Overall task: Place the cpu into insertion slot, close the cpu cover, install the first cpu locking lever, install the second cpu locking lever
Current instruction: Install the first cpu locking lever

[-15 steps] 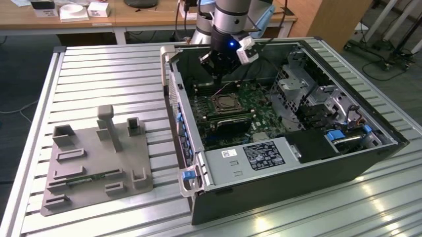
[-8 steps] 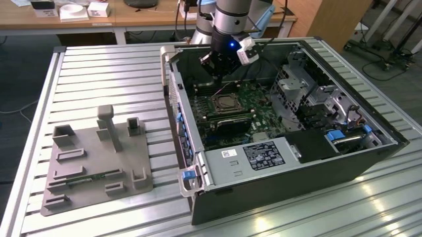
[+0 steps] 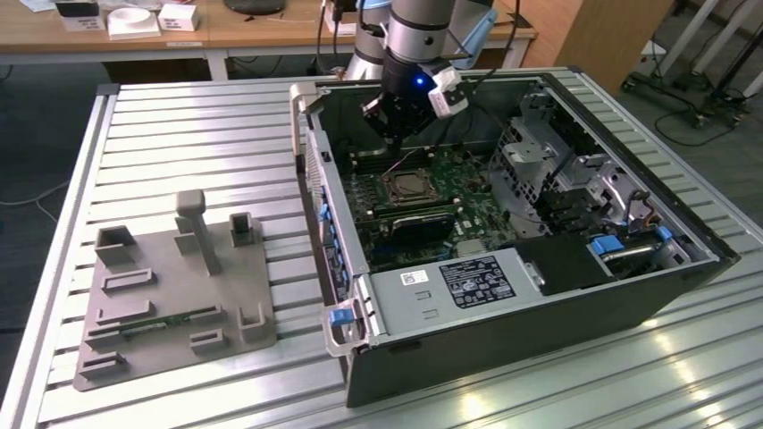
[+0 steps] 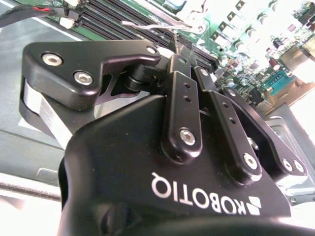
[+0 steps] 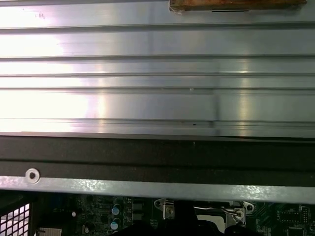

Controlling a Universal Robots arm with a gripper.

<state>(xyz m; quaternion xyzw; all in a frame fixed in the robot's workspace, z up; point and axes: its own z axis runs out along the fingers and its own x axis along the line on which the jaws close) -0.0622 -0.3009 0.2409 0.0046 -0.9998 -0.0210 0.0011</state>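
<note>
The open computer case (image 3: 537, 308) lies on the slatted metal table (image 3: 191, 134). On its green board sits the insertion slot (image 3: 413, 186), a square socket with a silvery rim. The cpu cover seems to lie flat on the slot. I cannot tell whether the cpu sits under it. My gripper (image 3: 399, 134) hangs inside the case, just above the board behind the socket's far edge. In the second wrist view its black fingers (image 4: 179, 98) come together at the tips, shut with nothing visibly between them. A thin silvery wire lever (image 4: 157, 24) lies just beyond the tips, next to the long black memory slots (image 4: 123, 17).
A grey fixture plate (image 3: 167, 295) with upright blocks rests on the table at the exterior view's left. Inside the case, a metal drive cage (image 3: 560, 170) and cables stand close at the gripper's right. The case wall (image 5: 157, 157) runs right behind it. A wooden desk (image 3: 238, 27) stands beyond the table.
</note>
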